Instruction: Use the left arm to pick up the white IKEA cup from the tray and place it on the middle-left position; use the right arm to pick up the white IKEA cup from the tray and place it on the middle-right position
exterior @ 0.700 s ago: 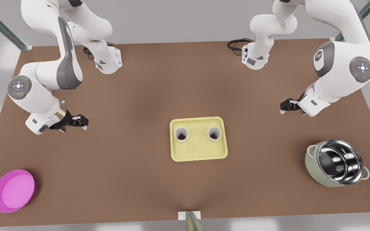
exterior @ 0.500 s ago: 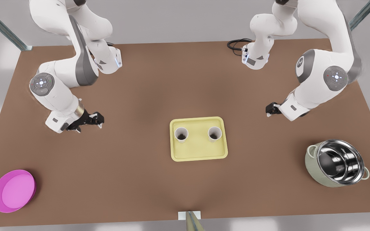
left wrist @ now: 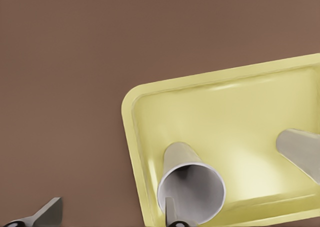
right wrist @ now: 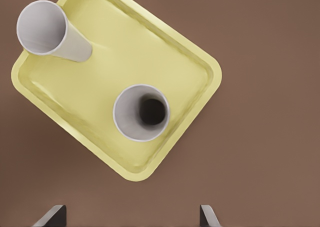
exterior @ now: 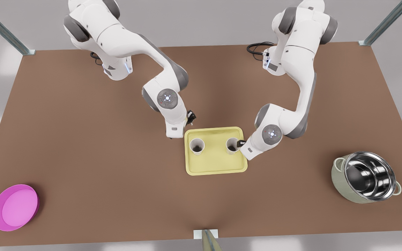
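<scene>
Two white cups stand upright in the pale yellow tray: one toward the front view's left, the other toward its right. My left gripper hovers over the tray's far-left corner; it is open, one fingertip in front of the nearer cup, the second cup farther off on the tray. My right gripper is beside the right-hand cup's rim. It is open above that cup; the other cup sits across the tray.
A round pink bowl lies near the front-left corner of the brown table. A steel-lined pot stands at the front view's right. A small fixture juts up at the table's near edge. Bare tabletop flanks the tray.
Both arms have swung inward from the table's sides to the tray. The left gripper now hangs at the tray's far-left corner, the right at the right-hand cup. The cups have not moved.
</scene>
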Controlling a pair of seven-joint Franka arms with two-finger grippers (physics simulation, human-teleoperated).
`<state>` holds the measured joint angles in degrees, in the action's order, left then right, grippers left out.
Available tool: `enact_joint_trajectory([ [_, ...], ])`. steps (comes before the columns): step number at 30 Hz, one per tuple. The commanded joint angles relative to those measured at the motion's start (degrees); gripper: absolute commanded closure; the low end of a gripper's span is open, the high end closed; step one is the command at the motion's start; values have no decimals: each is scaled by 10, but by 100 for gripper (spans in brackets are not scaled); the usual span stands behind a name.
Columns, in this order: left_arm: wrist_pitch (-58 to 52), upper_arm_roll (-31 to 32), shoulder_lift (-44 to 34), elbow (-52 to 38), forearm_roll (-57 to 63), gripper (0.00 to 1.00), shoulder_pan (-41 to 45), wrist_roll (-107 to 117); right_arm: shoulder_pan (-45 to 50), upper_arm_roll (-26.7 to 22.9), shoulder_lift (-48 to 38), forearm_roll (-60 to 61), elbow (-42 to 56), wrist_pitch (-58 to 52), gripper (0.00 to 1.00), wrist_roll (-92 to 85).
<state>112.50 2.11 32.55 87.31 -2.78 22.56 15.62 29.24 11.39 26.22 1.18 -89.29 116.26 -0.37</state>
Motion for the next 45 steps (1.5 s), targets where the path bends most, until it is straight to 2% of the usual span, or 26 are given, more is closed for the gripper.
enact_joint_trajectory([
  [1, 47, 0, 1, 3, 3, 0, 2, 107, 0, 2, -6, 5, -37, 139, 0, -9],
  [3, 53, -1, 3, 5, 3, 0, 9, 107, 0, 3, -1, 5, -65, 201, 0, -10],
  [6, 102, 0, -22, 85, 22, 0, 28, 147, 4, 3, 13, 6, -62, 236, 0, -3],
  [8, 103, 0, -28, 95, 21, 0, 28, 148, 6, 3, 34, 6, -61, 271, 0, -2],
  [11, 127, -2, -11, 94, 23, 0, 28, 147, 3, 0, 50, 10, -44, 272, 0, 2],
  [17, 163, -1, 15, 91, 21, 0, 29, 154, -5, -4, 59, 4, -43, 259, 0, 158],
  [23, 200, -2, 33, 88, 23, 0, 44, 153, -4, -4, 92, 2, -44, 235, 0, 212],
  [25, 200, -2, 33, 88, 23, 14, 44, 153, -3, -4, 101, 1, -44, 235, 0, 229],
  [27, 200, -2, 34, 87, 23, 22, 44, 151, -3, -5, 103, 1, -43, 236, 0, 229],
  [30, 200, -2, 34, 86, 23, 59, 43, 152, -4, -5, 103, 2, -41, 236, 0, 229],
  [32, 200, -2, 33, 85, 23, 72, 43, 153, -5, -6, 103, 3, -40, 236, 0, 230],
  [34, 199, -2, 33, 80, 23, 77, 43, 154, -5, -6, 103, 3, -31, 236, 0, 236],
  [37, 193, -3, 31, 73, 23, 77, 42, 151, -6, -11, 109, 2, -11, 234, 0, 237],
  [40, 121, -15, 19, 32, 23, 77, 34, 143, -6, -15, 117, 1, -3, 233, 0, 236],
  [45, 74, -128, 4, 3, 20, 77, 31, -6, -2, -15, 136, 1, -4, 234, 0, 236],
])
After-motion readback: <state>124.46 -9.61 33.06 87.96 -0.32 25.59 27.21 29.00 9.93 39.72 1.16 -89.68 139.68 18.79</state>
